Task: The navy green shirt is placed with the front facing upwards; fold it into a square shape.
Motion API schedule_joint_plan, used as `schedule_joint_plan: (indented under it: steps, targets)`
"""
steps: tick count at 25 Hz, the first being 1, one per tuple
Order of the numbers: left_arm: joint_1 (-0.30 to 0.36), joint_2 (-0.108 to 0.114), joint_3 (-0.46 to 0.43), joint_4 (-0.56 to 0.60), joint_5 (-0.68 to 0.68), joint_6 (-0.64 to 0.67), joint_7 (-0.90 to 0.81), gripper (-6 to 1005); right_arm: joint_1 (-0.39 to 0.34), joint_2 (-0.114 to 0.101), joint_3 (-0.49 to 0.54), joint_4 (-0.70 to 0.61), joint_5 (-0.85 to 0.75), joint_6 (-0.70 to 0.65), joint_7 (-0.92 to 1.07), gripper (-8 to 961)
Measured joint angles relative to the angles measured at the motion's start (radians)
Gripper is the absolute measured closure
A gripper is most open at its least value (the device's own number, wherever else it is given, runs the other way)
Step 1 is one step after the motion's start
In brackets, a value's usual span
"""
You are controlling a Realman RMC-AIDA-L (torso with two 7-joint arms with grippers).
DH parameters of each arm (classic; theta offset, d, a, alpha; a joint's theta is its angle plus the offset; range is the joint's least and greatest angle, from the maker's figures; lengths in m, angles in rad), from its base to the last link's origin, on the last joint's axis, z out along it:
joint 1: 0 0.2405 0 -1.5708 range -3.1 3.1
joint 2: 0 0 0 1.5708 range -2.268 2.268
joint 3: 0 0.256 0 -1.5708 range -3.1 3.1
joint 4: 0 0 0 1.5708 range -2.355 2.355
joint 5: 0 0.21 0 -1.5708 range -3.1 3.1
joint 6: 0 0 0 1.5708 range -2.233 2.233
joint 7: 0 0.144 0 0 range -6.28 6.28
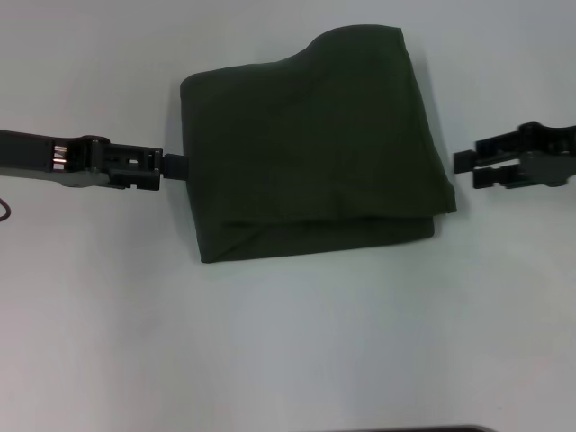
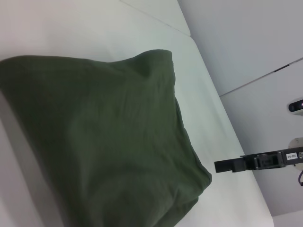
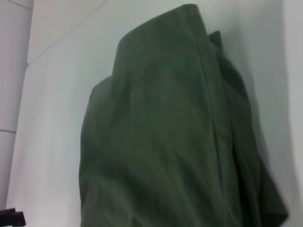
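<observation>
The navy green shirt [image 1: 310, 144] lies folded into a rough square in the middle of the white table [image 1: 288, 342], plain cloth up, no lettering or collar showing. Stacked layers show along its near edge, and its far right corner bulges upward. My left gripper [image 1: 175, 166] is open, and its tip meets the shirt's left edge. My right gripper [image 1: 468, 169] is open and stands a little off the shirt's right edge, not touching it. The left wrist view shows the shirt [image 2: 104, 142] close up with the right gripper [image 2: 226, 166] beyond it. The shirt [image 3: 175, 142] fills the right wrist view.
Bare white table surrounds the shirt on all sides. A dark strip [image 1: 405, 429] sits at the bottom edge of the head view. A thin cable [image 1: 4, 211] hangs by the left arm. Grey wall panels [image 2: 251, 42] rise beyond the table's edge.
</observation>
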Motion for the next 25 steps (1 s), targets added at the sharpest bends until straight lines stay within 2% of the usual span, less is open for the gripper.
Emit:
schedule_joint_plan:
  steps: [4,13,15,20,25]
  targets:
    - [0.001,0.0,-0.001,0.0,0.0,-0.002,0.002,123,0.019,0.02,-0.03,0.006,-0.007,0.034,0.003,389]
    - [0.001,0.001,-0.003,-0.002,0.0,-0.009,0.005,124,0.026,0.035,-0.089,0.019,-0.012,0.095,0.019,393]
    - [0.0,0.001,-0.003,-0.007,0.002,-0.012,0.005,124,0.027,0.046,-0.091,0.022,-0.009,0.098,0.019,393]
    - [0.009,0.004,0.001,-0.011,0.007,-0.02,0.005,124,0.04,0.057,-0.092,0.038,-0.008,0.099,0.013,394]
    - [0.038,0.005,0.006,-0.033,0.01,-0.027,0.006,124,0.056,0.057,-0.096,0.061,-0.011,0.103,0.013,396]
